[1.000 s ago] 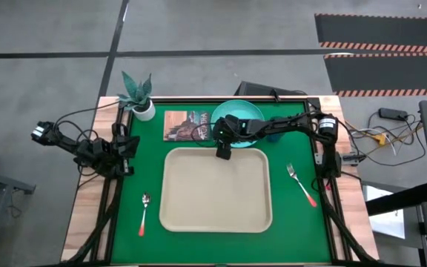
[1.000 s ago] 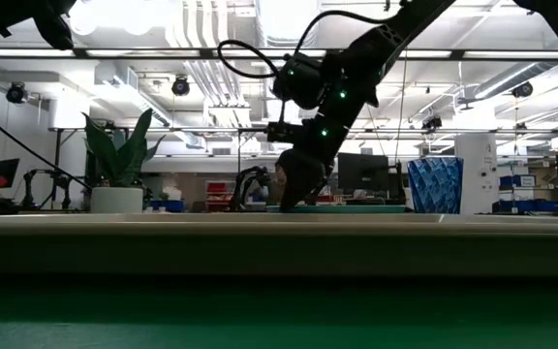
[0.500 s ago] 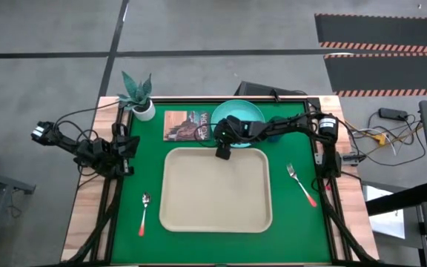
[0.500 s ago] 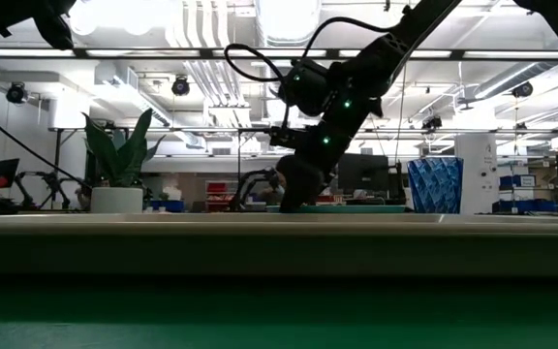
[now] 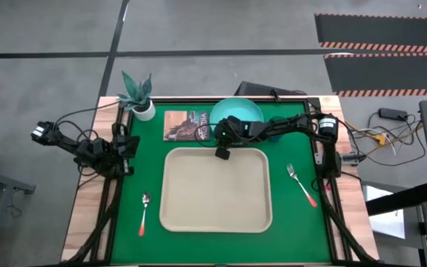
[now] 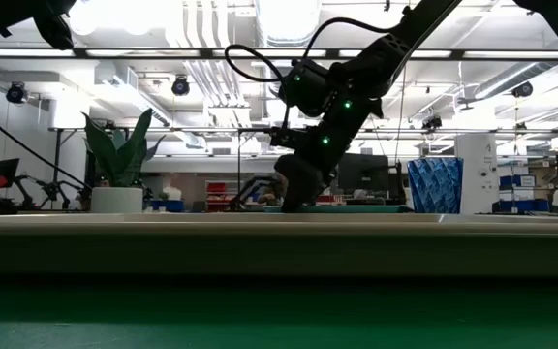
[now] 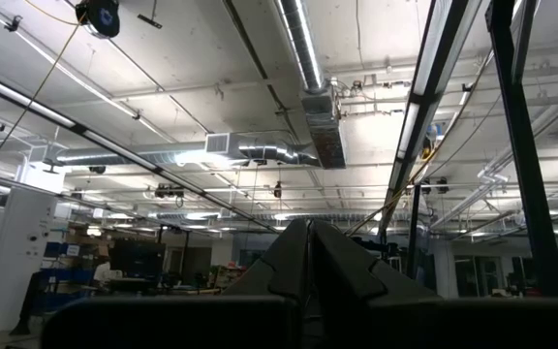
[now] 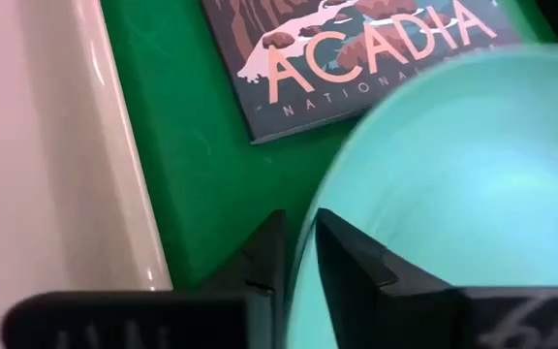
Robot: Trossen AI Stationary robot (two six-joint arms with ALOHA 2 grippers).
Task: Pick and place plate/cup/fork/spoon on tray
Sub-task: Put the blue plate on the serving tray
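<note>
The turquoise plate (image 5: 243, 111) lies on the green mat just beyond the beige tray (image 5: 215, 189). My right gripper (image 5: 221, 145) reaches in from the right and is shut on the plate's rim next to the tray's far edge. The dark blue cup (image 5: 274, 136) is mostly hidden under the right arm. The fork (image 5: 301, 184) lies right of the tray and the spoon (image 5: 144, 213) left of it. My left gripper (image 7: 308, 233) is shut on nothing at the table's left edge, pointing up at the ceiling. My right gripper pinches the plate's rim (image 8: 303, 228) on the side nearest the tray. One finger (image 8: 347, 257) is inside the dish and the other (image 8: 264, 254) outside it. The fingers slant down from the table's right. The plate lies on the mat.
A brown picture card (image 5: 186, 124) lies left of the plate, close ahead of the right fingers. A white pot with a green plant (image 5: 139, 96) stands at the far left corner. The blue patterned cup stands right of the plate.
My right gripper has stayed at the plate's rim, tipped a little, and closed its fingers on the rim. The plate has kept its place on the mat.
</note>
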